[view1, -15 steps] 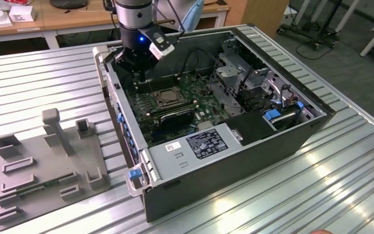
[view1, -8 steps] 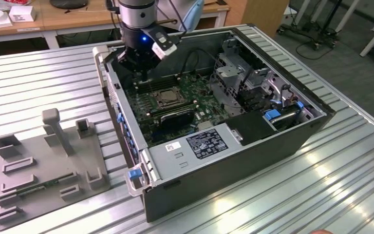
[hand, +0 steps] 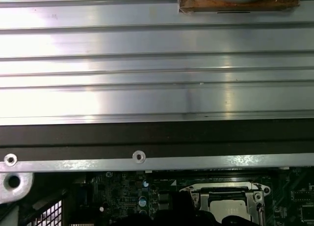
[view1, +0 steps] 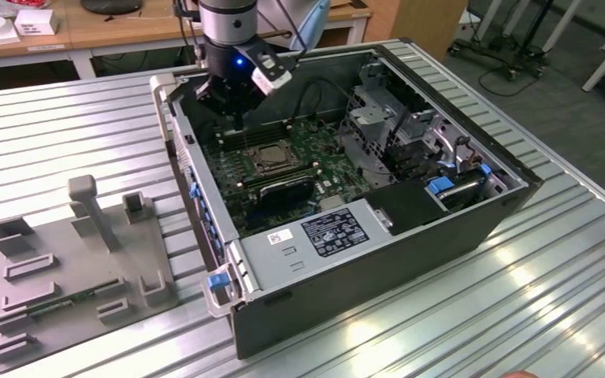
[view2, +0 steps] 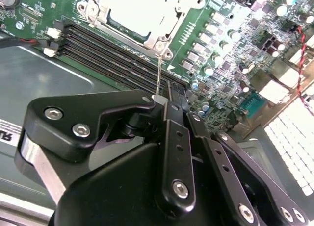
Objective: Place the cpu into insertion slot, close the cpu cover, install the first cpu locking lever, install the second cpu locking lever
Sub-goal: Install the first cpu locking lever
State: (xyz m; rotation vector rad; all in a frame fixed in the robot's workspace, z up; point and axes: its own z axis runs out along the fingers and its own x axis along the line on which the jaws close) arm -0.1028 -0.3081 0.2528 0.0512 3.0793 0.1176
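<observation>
Table [view1: 513, 299]: ribbed aluminium, carrying an open computer case [view1: 387, 268] and, towards the exterior view's left, a grey fixture plate [view1: 56, 260].
Arm [view1: 227, 24]: reaches down into the case at its far end in the exterior view.
Motherboard [view1: 318, 153]: green, lying flat on the case floor.
Gripper [view1: 229, 106]: hangs low over the long black memory slots [view2: 113, 54], just beside the socket.
Jaws: drawn together, clamped on the free tip of a thin wire locking lever [view2: 158, 74], as the second wrist view shows.
Insertion slot [view1: 271, 157]: near the middle of the board, next to the memory slots.
Cpu cover [view2: 162, 37]: the silvery frame appears to lie flat over the slot, its window framing the chip.
Cpu [view2: 130, 10]: seated in the slot, its pale metal face turned upward; the first wrist view shows it [hand: 230, 204] inside the frame.
Lever axis: a straight line from the socket's corner to the fingertips, crossing the memory slots; the free end points away from the socket, raised off the board towards the gripper.
</observation>
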